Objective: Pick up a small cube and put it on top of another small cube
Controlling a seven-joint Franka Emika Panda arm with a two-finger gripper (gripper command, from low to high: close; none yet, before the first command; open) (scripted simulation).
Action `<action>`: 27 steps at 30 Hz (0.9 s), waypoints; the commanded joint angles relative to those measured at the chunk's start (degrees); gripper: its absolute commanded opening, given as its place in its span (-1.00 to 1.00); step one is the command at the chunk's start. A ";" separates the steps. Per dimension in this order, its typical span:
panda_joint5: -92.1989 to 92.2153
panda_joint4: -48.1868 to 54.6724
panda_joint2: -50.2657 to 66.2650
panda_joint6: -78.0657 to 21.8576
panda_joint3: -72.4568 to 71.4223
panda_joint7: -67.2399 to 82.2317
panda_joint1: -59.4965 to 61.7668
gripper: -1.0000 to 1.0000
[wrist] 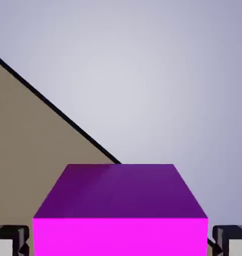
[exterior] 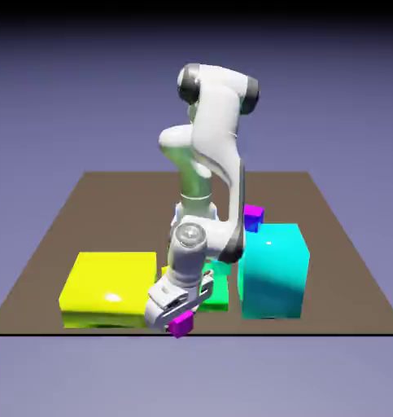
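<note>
Three big blocks and a few tiny ones share the tabletop (exterior: 45, 252) here. Going left to right in the exterior view: the large flat yellow block (exterior: 110, 287) sits near the front edge, then comes the arm reaching low, with the jaws (exterior: 179, 319) straddling the small magenta cube (exterior: 181, 326) right at the front edge. In the hand view that cube (wrist: 120, 212) fills the gap between the two grey fingertips (wrist: 10, 240), one on either side. They look nearly closed on it, though I can't tell if they're actually clamped yet. That placement makes sense for a pickup.

Behind the wrist there's a green block (exterior: 218, 287), then the tall cyan block (exterior: 274, 271), with a little purple-and-blue cube (exterior: 253, 217) further back. The tiny yellow cube is mostly hidden behind the arm, so I can't place it.

Room-wise, it's tight: the table edge is immediately in front and the big blocks are close behind, so straight up looks like the clean exit.
</note>
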State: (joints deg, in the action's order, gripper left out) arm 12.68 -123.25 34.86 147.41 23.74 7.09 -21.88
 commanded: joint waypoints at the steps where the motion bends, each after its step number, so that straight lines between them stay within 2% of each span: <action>1: -1.08 -0.13 -2.07 -1.89 1.10 -0.68 -0.98 -1.00; 4: -4.27 -0.52 -8.30 -7.62 4.40 -2.68 -3.91 -1.00; 19: -17.50 -18.05 -38.68 -19.50 -9.61 -38.62 14.67 -1.00; 25: -15.71 -21.65 -30.75 -8.13 -9.84 -37.28 15.26 -1.00; 26: -15.71 -21.65 -30.75 -8.13 -9.84 -37.28 15.26 1.00; 27: -15.71 -21.65 -30.75 -8.13 -9.84 -37.28 15.26 1.00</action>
State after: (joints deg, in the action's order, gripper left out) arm -3.02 -144.89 4.10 139.28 13.90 -30.18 -6.61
